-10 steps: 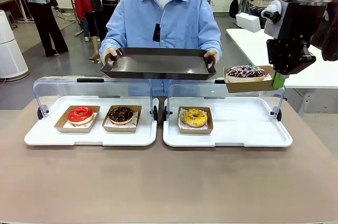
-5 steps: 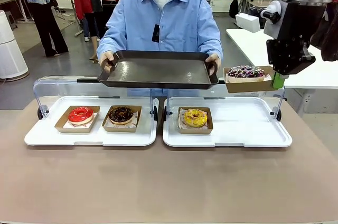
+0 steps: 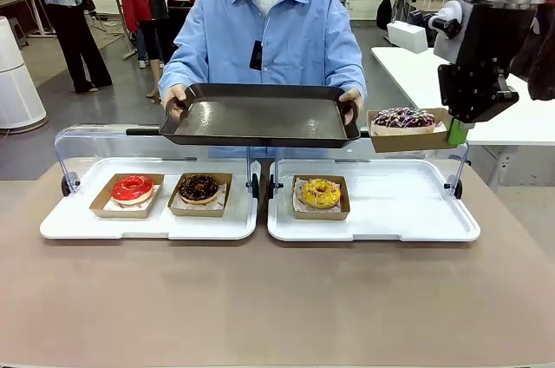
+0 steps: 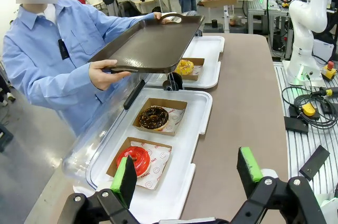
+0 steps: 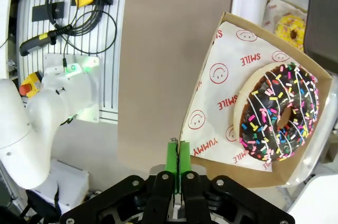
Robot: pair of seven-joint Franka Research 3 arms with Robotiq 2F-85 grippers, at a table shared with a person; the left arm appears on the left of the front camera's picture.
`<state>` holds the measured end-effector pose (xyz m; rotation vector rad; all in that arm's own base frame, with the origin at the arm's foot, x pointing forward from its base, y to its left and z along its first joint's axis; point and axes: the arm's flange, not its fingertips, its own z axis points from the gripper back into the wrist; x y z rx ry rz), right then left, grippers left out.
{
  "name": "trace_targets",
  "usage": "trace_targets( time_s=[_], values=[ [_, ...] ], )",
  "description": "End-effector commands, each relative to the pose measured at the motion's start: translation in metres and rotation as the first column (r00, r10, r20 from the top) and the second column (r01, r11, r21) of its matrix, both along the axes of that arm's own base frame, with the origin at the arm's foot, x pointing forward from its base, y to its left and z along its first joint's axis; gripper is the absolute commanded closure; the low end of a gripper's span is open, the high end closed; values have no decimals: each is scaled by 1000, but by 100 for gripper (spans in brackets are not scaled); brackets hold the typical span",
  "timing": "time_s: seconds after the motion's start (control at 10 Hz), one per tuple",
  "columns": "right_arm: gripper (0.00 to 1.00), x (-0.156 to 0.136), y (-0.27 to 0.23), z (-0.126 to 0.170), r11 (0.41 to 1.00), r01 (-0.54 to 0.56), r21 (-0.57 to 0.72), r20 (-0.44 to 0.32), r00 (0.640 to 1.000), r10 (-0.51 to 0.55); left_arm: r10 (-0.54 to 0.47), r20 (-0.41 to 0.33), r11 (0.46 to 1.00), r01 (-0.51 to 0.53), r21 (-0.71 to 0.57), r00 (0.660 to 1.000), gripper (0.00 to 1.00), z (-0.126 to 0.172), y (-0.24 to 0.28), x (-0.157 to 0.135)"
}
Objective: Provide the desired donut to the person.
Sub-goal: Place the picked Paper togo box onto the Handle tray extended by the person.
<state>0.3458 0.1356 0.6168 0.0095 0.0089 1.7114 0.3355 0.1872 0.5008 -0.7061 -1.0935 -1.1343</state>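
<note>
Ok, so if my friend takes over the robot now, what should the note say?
The right gripper is shut on the cardboard box of the sprinkle donut, held up beside the person's dark tray.
The left gripper is open, empty.
The person's hands hold the tray out.
Red donut, chocolate donut, yellow donut sit boxed on the white trays.
Done: donut picked up.
Left: set the box on the tray, release.

From my right wrist, the yellow-iced donut (image 5: pixel 289 27) is half hidden behind the dark rectangular serving tray (image 5: pixel 323 12). From my left wrist, one green pad (image 4: pixel 125 179) covers part of the red-glazed donut (image 4: pixel 143 159). My right arm (image 3: pixel 494 29) runs off the front view's top.
</note>
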Motion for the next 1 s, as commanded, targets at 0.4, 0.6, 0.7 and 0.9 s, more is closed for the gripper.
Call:
trace_targets(
  time_s=[0.4, 0.6, 0.7, 0.9],
  values=[
    [98, -15, 42, 46, 991, -135, -13, 140, 981, 135, -2, 13, 1000, 2, -12, 1000, 0, 1, 1, -1],
    [98, 11, 76, 67, 979, -198, 44, 193, 963, 186, -2, 13, 1000, 2, -12, 1000, 0, 1, 1, -1],
    [98, 28, 93, 69, 978, -207, 39, 225, 955, 193, -2, 13, 1000, 2, -12, 1000, 0, 1, 1, -1],
    [98, 69, 120, 64, 979, -196, 57, 221, 959, 179, -2, 13, 1000, 2, -12, 1000, 0, 1, 1, -1]
  ],
)
